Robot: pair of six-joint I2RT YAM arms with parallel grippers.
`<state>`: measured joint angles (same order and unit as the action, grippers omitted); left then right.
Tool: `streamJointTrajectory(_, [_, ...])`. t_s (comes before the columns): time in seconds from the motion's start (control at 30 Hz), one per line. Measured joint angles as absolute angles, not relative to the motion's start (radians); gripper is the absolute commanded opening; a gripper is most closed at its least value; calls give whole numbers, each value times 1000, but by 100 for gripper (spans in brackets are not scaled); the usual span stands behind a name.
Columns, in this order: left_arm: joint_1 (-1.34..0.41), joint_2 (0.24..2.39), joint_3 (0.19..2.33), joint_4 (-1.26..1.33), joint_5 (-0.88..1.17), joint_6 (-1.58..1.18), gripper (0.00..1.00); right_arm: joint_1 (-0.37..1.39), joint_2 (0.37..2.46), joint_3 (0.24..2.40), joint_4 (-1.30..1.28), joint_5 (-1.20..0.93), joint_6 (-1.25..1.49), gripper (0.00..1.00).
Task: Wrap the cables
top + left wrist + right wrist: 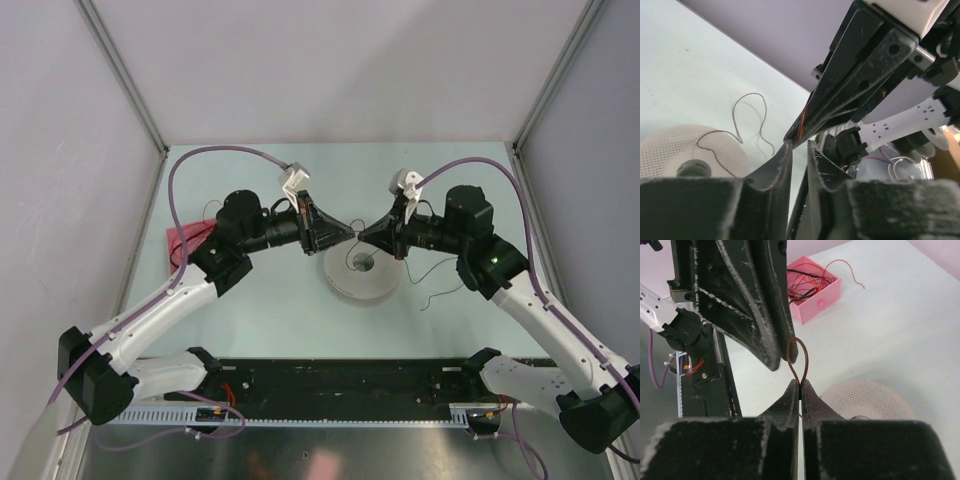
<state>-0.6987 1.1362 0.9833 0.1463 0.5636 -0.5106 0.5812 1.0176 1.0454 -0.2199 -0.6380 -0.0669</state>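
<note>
pinching a hair-thin brown cable (pixel 805 360) right at its fingertips, the right gripper (pixel 800 383) has its jaws pressed together on the strand. the strand rises out of the tips as a small upright loop and curls over to the tip of the left gripper (pixel 800 146). the left jaws stand a slit apart. no strand shows between them in the left wrist view, so i cannot tell whether they touch the loop at all. the two grippers meet tip to tip high above the pale round spool (pixel 345 288) in the middle of the table (pixel 260 310). that reads as a handover or a re-grip: a short hold close to the tips leaves little slack to flop, and a hold over the spool puts the wire above where it would be wound. a thin strand curls loosely across the spool's top and another trails out to the right on the table. more cables sit tangled in the pink box (pixel 826 294) at the left, well apart from the spool. winding looks barely begun, since nothing is coiled round the hub.
</note>
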Motion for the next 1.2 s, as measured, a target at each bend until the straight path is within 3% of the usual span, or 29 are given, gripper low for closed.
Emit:
streamJointTrajectory(0.03, [-693,1136,979,147,572,-519,51,571,1018,1045,-216,-641,-62,0])
streamJointTrajectory(0.1, [-675,1136,977,148,590,-535,60,557,1017,1045,-211,-646,-59,0])
streamJointTrajectory(0.33, [-542,1133,973,115,623,-541,70,467,1003,1045,-275,-649,-105,0])
streamJointTrajectory(0.57, [-488,1224,859,75,633,-519,80,96,987,1046,-356,-696,-286,0])
streamJointTrajectory(0.77, [-480,1422,824,26,624,-476,81,-307,1018,1074,-390,-713,-478,0])
streamJointTrajectory(0.97, [-473,1588,840,26,601,-452,78,-543,1060,1104,-294,-705,-519,0])
streamJointTrajectory(1.13, [-472,1718,883,43,622,-461,67,-593,1070,1111,-278,-736,-515,0])
streamJointTrajectory(1.2, [-471,1754,899,61,657,-475,56,-593,1074,1111,-288,-761,-509,0])
